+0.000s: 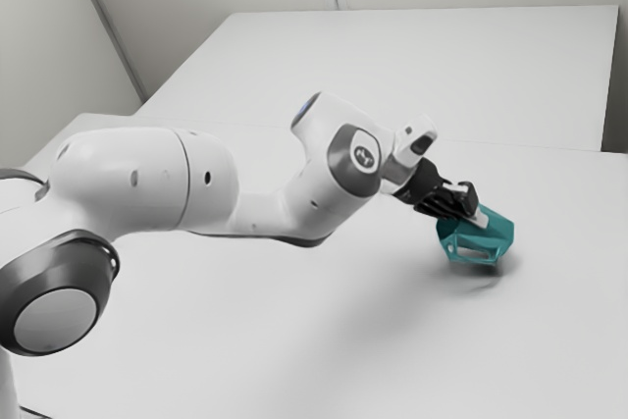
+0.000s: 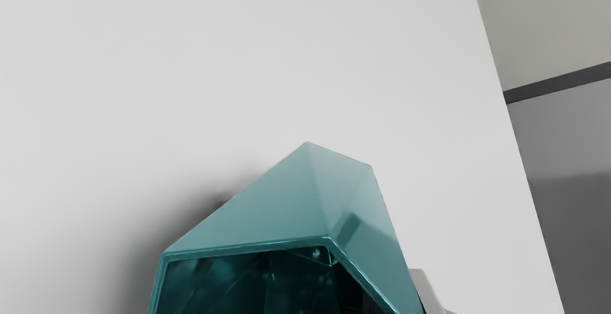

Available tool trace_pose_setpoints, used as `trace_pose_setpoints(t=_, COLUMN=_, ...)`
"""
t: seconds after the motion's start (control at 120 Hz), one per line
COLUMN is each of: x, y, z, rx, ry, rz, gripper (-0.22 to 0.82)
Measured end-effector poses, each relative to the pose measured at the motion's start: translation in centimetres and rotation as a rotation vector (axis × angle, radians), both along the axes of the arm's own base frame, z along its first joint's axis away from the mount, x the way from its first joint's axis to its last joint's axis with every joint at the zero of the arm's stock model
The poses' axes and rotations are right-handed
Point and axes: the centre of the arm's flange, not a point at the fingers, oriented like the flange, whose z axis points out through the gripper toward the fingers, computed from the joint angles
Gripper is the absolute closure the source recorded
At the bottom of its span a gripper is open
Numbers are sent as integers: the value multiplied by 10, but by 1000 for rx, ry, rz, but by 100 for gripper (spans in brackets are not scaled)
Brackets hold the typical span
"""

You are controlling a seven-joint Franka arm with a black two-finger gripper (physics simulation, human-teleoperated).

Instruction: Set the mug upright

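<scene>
On the exterior view's right, above the table [image 1: 245, 340], the teal mug [image 1: 476, 235] hangs off the fingers [image 1: 480, 217], on its side and tilted, not upright. Mouth is toward the hand, base away from it. Its shadow sits a bit below it, so I read it as held clear of the surface. Fingers look closed on the mug's wall.

To right it well: keep the pinch firm, rotate the wrist slowly until the mouth faces up and the base is level, then lower until the base sits flat. Release gently, back out along the wall so the inner finger doesn't drag the rim. Thin faceted wall, so slip or pivot in the grip is the main risk. Watch knuckle clearance to the table during the turn.

Round badge [image 1: 365, 156] on the arm carries a mark, can't make it out.

Wrist view: open mouth faces the camera, one pale finger against the outer wall, what looks like the other, dark, inside. No label or lettering on the mug faces in sight.
</scene>
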Motion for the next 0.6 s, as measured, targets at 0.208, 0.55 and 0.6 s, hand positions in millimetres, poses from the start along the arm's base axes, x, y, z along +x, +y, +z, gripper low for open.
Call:
trace_pose_setpoints(t=0.208, x=8, y=34, z=42, rx=49, ry=-74, rz=6, gripper=77)
trace_pose_setpoints(t=0.55, x=42, y=171, z=81, rx=255, ry=-161, rz=108, gripper=78)
trace_pose_setpoints(t=0.6, x=43, y=189, z=80, rx=283, ry=-160, rz=122, gripper=78)
